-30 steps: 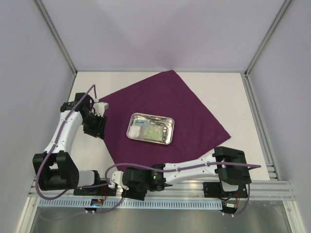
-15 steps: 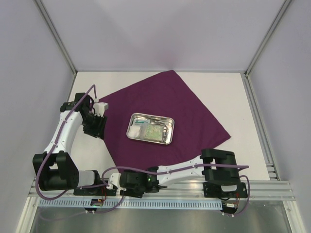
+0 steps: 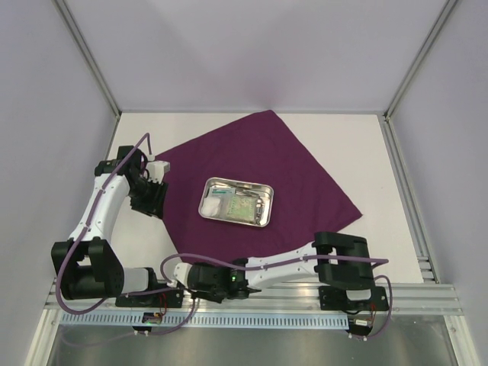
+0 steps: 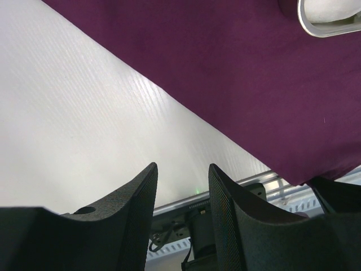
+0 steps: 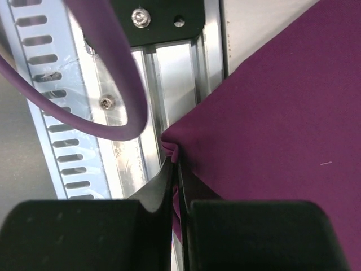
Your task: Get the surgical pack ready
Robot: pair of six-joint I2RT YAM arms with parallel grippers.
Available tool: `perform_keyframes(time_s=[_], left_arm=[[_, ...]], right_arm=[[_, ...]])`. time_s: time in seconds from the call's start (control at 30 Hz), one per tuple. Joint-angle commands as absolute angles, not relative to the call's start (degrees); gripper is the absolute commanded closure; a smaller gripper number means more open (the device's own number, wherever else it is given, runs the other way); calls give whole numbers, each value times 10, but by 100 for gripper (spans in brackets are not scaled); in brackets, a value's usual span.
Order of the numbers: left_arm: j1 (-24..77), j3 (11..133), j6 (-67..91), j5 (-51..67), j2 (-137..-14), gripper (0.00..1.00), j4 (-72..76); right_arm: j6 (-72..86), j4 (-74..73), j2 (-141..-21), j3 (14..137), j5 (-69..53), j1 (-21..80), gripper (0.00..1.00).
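The surgical pack lies spread out: a deep-purple sheet [image 3: 305,164] set as a diamond, with a shiny steel tray [image 3: 271,206] at its middle holding white gauze [image 3: 210,204] and clear packets [image 3: 242,204]. My right gripper [image 3: 183,267] is at the sheet's near corner by the base rail. In the right wrist view this gripper [image 5: 175,165] is shut, with the bunched corner of the purple sheet [image 5: 282,101] pinched between the fingers. My left gripper [image 3: 151,206] hovers at the sheet's left edge. In the left wrist view that gripper [image 4: 181,167] is open with nothing in it, above white table beside the sheet [image 4: 237,73].
The aluminium base rail [image 5: 169,73] and a purple cable [image 5: 107,56] run right beside the pinched corner. White enclosure walls [image 3: 46,114] stand on three sides. The tray's rim [image 4: 316,29] shows at the top right of the left wrist view.
My right gripper has come down a little leftward onto the sheet's near corner and shut on it. The left arm has stayed still.
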State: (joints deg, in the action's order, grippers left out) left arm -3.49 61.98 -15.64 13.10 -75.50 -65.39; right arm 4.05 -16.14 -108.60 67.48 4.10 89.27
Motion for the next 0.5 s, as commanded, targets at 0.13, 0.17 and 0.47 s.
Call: perform_keyframes(time_s=[0.13,0.17,0.47], left_arm=[[-38,647,-160,119,-748,50,-654],[-37,654,-161,116,-748,50,-657],[-37,742,-171,108,-781,50,-687]], right_arm=[[75,-166,-997,650,141,796,100],[78,-164,-990,647,142,782,99],[69,-188,-937,692,114,650,99]])
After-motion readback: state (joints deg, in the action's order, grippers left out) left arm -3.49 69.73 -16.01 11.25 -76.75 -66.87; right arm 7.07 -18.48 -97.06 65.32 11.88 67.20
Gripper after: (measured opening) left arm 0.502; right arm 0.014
